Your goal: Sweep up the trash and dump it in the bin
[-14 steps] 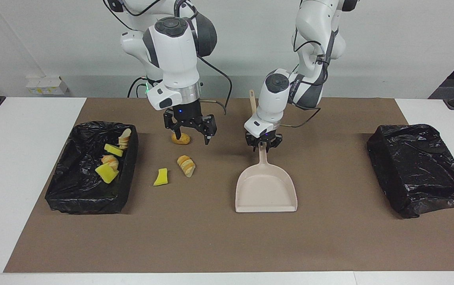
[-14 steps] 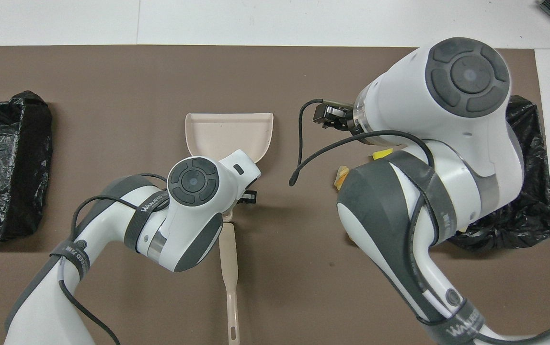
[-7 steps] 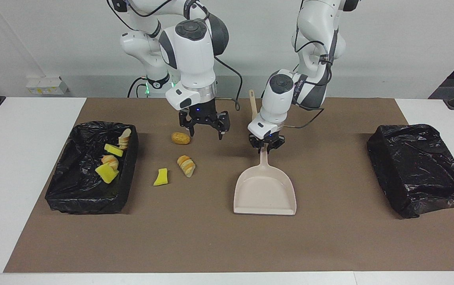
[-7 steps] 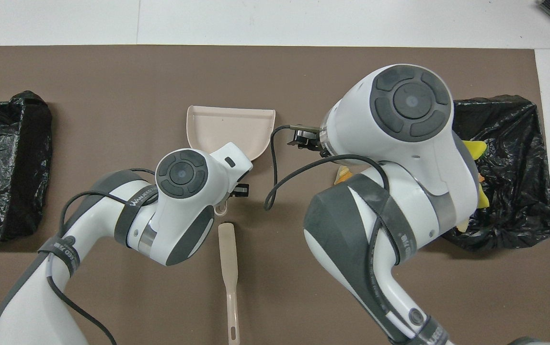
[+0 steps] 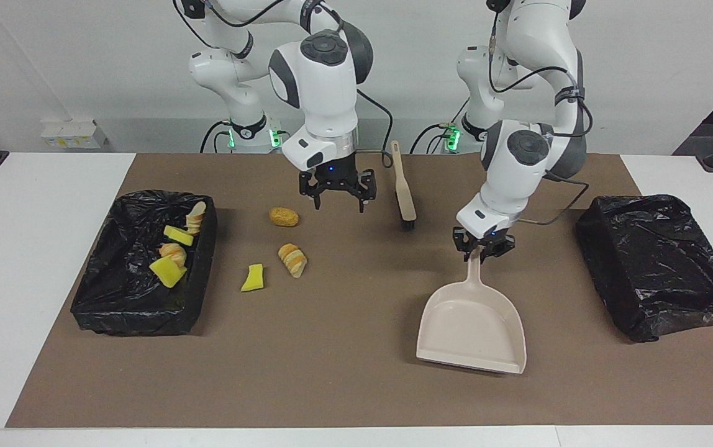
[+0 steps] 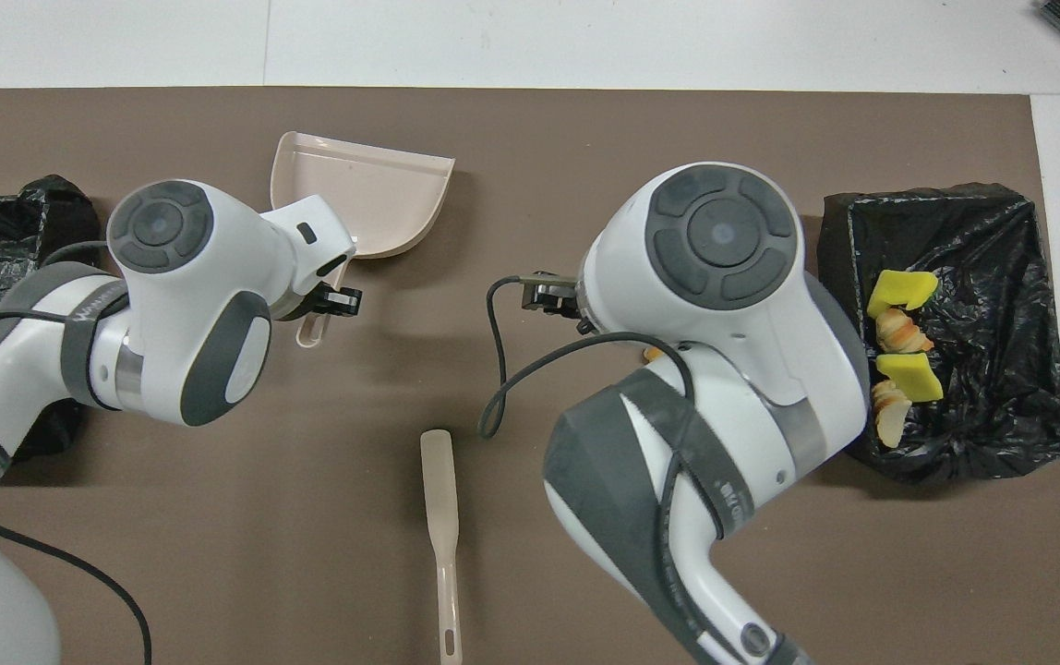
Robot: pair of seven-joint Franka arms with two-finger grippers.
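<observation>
My left gripper (image 5: 482, 246) is shut on the handle of the beige dustpan (image 5: 471, 326), whose mouth faces away from the robots. In the overhead view the dustpan (image 6: 373, 199) sticks out from under the left gripper (image 6: 318, 314). My right gripper (image 5: 339, 202) hangs open and empty over the mat, between a nugget (image 5: 284, 216) and the beige brush (image 5: 404, 186) lying flat. Loose trash lies on the mat: the nugget, a croissant piece (image 5: 292, 259) and a yellow sponge chunk (image 5: 253, 277). The black-lined bin (image 5: 105, 313) at the right arm's end holds several trash pieces.
A second black-lined bin (image 5: 661, 264) stands at the left arm's end with nothing showing in it. A brown mat (image 5: 331, 372) covers the table. From overhead, the brush (image 6: 440, 526) lies near the robots and the right arm hides the loose trash.
My left gripper closed on the dustpan handle and carried the dustpan toward the left arm's end, uncovering the brush. The open right gripper moved from over the nugget toward the brush.
</observation>
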